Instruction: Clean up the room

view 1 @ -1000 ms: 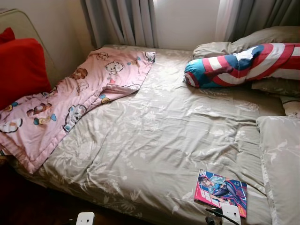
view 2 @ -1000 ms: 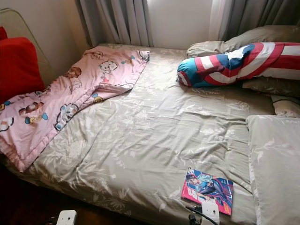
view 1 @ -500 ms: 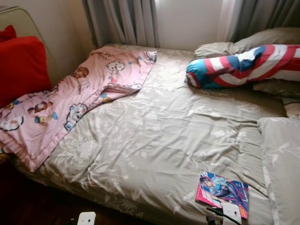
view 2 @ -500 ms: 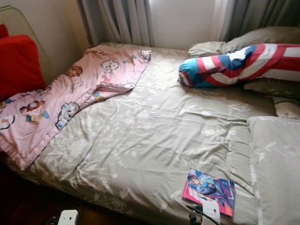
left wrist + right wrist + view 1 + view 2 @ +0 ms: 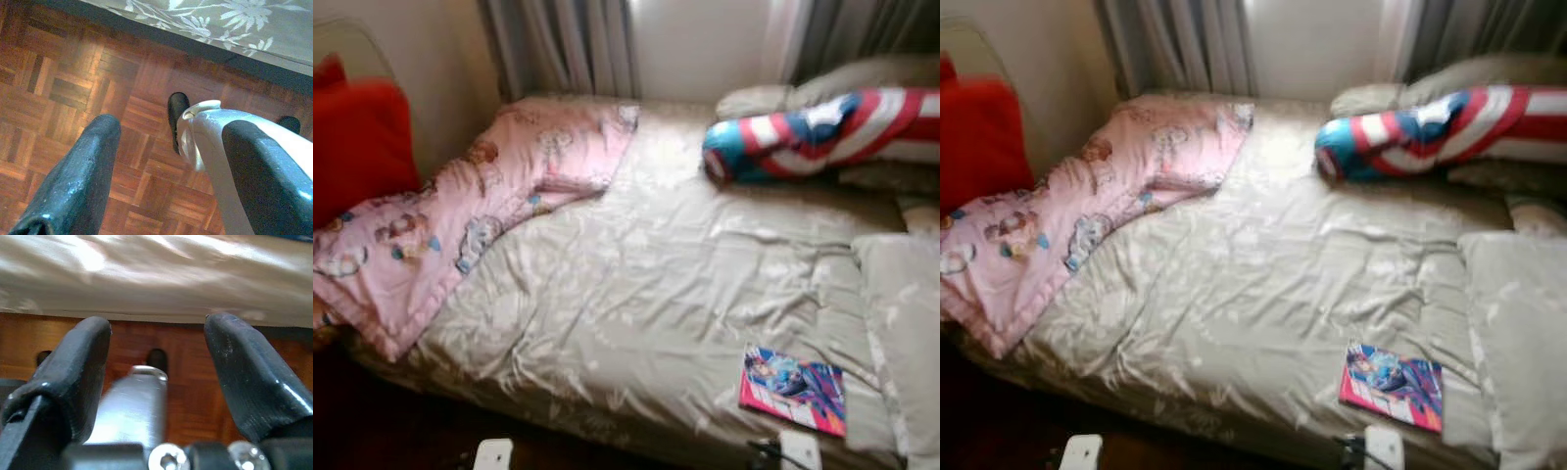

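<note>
A bed with a beige floral duvet (image 5: 636, 284) stands before me. A pink cartoon blanket (image 5: 460, 215) lies crumpled over its left side. A colourful magazine (image 5: 793, 389) lies flat near the front right edge. A red, white and blue bolster (image 5: 803, 137) rests at the back right. My left gripper (image 5: 171, 129) hangs open over the parquet floor (image 5: 63, 78), holding nothing. My right gripper (image 5: 159, 328) is open too, low beside the bed's edge (image 5: 146, 289).
A red cushion (image 5: 357, 142) leans at the far left against the wall. Beige pillows (image 5: 901, 323) are stacked along the bed's right side. Grey curtains (image 5: 558, 44) hang behind the bed. Dark floor runs along the bed's front edge.
The head views have shifted a little and gone blurry, so the camera moved. Nothing on the bed has moved.
</note>
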Controlling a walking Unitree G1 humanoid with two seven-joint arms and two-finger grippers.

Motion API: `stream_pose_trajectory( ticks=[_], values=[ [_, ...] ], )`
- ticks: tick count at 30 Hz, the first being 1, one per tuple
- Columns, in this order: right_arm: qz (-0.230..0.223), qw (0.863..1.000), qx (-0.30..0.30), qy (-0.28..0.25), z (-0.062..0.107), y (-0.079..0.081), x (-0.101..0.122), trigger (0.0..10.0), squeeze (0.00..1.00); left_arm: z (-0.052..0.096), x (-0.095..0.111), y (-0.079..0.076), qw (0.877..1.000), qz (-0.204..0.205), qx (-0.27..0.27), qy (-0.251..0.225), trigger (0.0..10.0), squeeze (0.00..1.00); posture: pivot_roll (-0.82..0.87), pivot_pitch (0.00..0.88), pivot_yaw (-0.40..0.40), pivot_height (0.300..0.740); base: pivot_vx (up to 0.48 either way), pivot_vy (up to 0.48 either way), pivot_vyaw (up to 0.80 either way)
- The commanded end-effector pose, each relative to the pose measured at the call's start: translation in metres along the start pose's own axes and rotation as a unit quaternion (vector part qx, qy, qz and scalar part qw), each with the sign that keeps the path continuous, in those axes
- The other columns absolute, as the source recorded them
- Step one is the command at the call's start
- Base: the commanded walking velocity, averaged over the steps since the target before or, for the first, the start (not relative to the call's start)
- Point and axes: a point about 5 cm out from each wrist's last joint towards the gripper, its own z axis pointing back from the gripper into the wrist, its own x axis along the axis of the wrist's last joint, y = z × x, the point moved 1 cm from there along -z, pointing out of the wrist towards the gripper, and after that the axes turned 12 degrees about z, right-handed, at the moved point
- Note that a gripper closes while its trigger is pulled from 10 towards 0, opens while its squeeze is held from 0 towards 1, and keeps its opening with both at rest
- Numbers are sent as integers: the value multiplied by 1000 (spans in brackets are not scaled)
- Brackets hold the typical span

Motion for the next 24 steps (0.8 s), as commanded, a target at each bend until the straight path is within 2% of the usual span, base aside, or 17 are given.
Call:
stream_pose_trajectory(
  ticks=[1,4,17,24],
  values=[
    [-1,1000,-8,2,1,-6,-1,10000,0,1,-4,2,1000,-2,4,7,10000,0,-50,83,42,740,0,0,0],
    [-2,1000,-8,1,1,-6,-1,10000,0,1,-4,2,1000,-2,4,7,10000,0,-51,83,42,740,0,0,0],
    [-2,1000,-8,0,1,-7,-1,10000,0,1,-4,1,1000,1,5,7,10000,0,-51,92,36,740,0,438,0],
    [-1,1000,-7,1,1,-7,-1,10000,0,1,-4,1,1000,1,5,7,10000,0,-49,90,37,740,0,0,0]
  ],
)
